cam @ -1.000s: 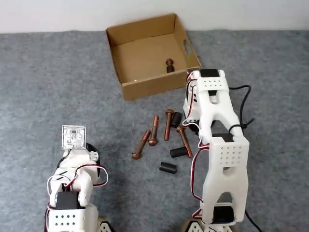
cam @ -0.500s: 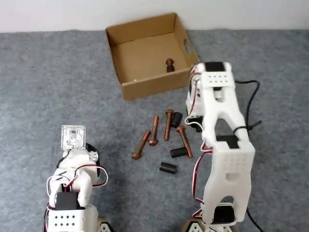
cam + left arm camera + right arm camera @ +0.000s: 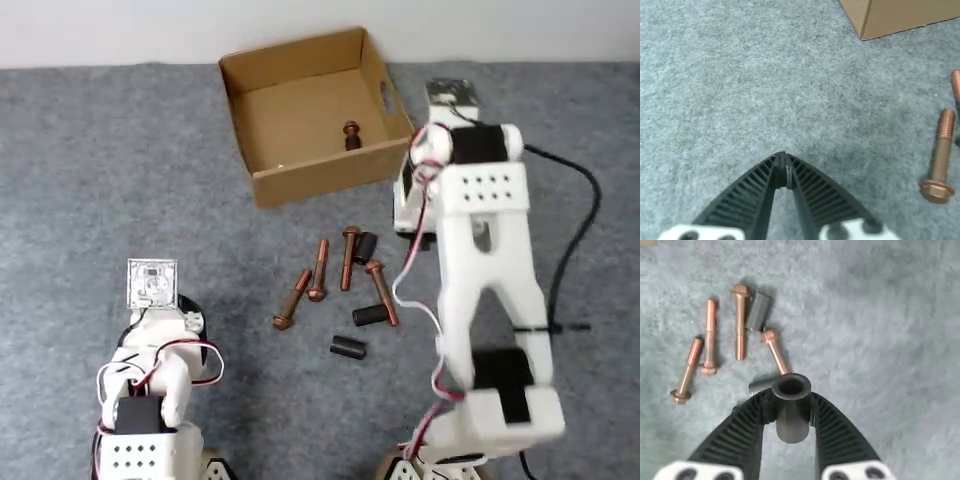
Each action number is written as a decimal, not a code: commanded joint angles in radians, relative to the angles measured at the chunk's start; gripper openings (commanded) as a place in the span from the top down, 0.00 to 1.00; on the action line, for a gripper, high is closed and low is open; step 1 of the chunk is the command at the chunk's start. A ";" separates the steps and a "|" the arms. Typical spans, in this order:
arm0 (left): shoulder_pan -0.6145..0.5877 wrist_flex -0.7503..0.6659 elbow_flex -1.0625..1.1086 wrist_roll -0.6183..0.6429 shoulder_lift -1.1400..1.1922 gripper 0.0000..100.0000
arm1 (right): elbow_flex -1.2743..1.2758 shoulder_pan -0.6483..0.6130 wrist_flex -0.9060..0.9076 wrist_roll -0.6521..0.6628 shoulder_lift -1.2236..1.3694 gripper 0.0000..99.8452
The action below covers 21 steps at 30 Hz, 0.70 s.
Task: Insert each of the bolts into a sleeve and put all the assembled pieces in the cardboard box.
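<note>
Right wrist view: smooth tubular sleeve (image 3: 791, 412)

Left wrist view: bolt (image 3: 956, 86) cut by edge, box (image 3: 900, 16) corner cropped

Arm shells (image 3: 490, 300): white plastic, dotted with small holes.
Wiring (image 3: 410, 262): red and white loops; one black cord (image 3: 590, 185).
Fingers (image 3: 750, 192): black, ribbed, tapering to points.

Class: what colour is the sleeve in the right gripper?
The sleeve is dark grey; right wrist view shows it best.
</note>
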 commanded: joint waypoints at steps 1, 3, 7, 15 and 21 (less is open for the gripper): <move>0.034 0.068 -0.116 -0.002 0.000 0.99 | 0.144 0.013 0.021 -0.055 -0.185 0.99; 0.084 0.129 -0.180 -0.002 0.000 0.99 | 0.261 0.033 -0.019 -0.077 -0.269 0.99; 0.155 0.195 -0.277 -0.002 0.002 0.99 | 0.500 0.081 -0.110 -0.078 -0.463 0.99; 0.166 0.229 -0.441 -0.006 0.126 0.99 | 0.878 0.168 -0.234 -0.077 -0.840 0.99; 0.229 0.232 -0.750 0.000 0.545 0.99 | 0.971 0.266 -0.200 -0.069 -0.992 0.99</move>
